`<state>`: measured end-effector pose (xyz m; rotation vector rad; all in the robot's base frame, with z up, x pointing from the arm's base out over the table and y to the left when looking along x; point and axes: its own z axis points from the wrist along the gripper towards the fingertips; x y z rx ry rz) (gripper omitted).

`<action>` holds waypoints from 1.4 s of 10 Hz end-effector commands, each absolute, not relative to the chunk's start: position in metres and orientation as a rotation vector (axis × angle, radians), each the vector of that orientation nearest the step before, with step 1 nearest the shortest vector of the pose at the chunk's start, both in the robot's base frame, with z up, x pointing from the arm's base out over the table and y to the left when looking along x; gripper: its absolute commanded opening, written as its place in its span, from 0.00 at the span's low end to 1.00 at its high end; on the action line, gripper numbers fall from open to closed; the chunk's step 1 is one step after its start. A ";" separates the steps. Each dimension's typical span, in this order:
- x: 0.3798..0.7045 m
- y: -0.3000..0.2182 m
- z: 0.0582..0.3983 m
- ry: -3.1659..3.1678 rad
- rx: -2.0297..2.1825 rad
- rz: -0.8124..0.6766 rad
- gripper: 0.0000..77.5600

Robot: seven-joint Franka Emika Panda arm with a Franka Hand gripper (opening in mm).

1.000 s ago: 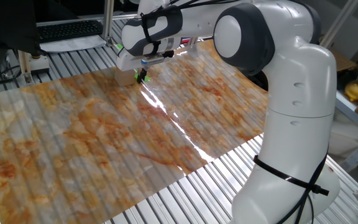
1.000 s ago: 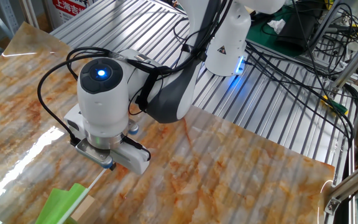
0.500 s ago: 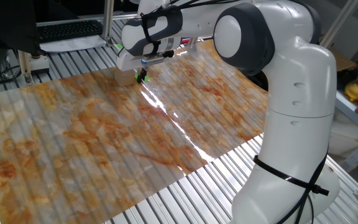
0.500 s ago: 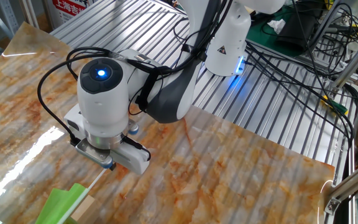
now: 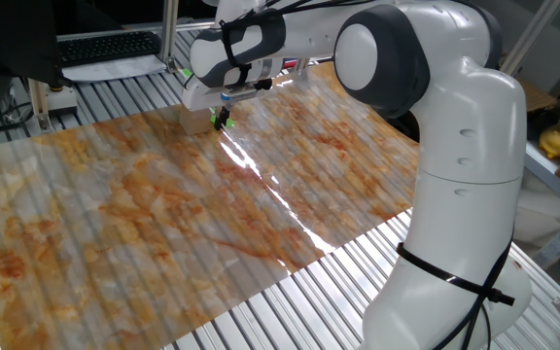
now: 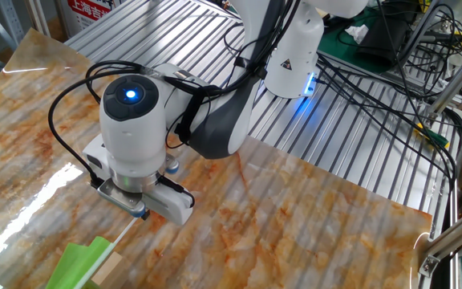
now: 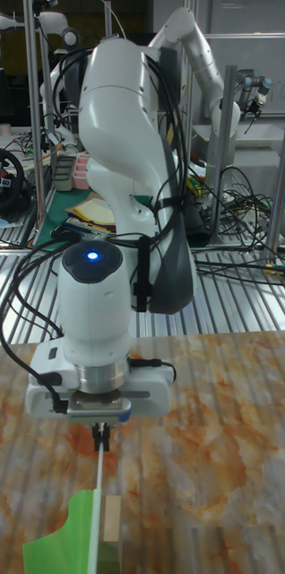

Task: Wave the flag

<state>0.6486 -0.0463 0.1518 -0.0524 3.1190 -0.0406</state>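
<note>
Low in the tall fixed view, the pincer (image 7: 99,438) pinches the stick of the flag (image 7: 73,536), whose green cloth hangs at the bottom beside a wooden block (image 7: 112,520). I'd swing gently side to side, keeping the grip firm and the cloth above the tabletop (image 7: 223,448).

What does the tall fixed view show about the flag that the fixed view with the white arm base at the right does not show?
Only the tall fixed view shows the flag clearly: its thin stick rises into the gripper, whose fingers look closed on it, with the wooden block beside it. Only the view with the arm base shows the keyboard behind the table. Both show the gripper low over the marbled mat.
</note>
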 end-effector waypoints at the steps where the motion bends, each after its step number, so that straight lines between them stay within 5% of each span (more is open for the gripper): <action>1: 0.680 -0.081 0.211 3.127 -0.021 -0.053 0.01; 14: 0.660 -0.094 0.321 3.031 0.066 -0.069 0.01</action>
